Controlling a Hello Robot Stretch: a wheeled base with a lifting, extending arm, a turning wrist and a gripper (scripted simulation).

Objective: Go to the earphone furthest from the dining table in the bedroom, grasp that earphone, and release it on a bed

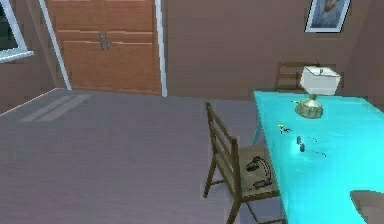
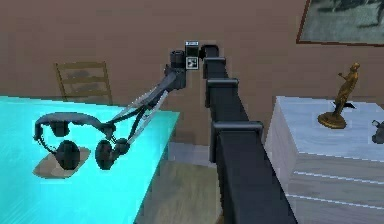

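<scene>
A dark earphone set [image 2: 72,140], a curved band with two round cups, hangs just above the cyan dining table [image 2: 40,115], over a brown object lying on it. It hangs at the far end of my gripper [image 2: 115,138], clear of the tabletop, so the gripper holds it. The gripper's thin fingers [image 2: 140,105] slope down to the left from the dark arm bar [image 2: 235,140]. In the forward view another dark earphone set [image 1: 258,168] lies on the seat of a wooden chair [image 1: 225,150] beside the cyan table [image 1: 335,165].
A white-shaded lamp [image 1: 318,88] and some small dark bits [image 1: 300,135] sit on the table. Wooden double doors [image 1: 105,45] stand across open grey floor. A white dresser [image 2: 330,155] bearing a gold statue [image 2: 343,95] stands right of the arm. A second chair [image 2: 85,80] is behind the table.
</scene>
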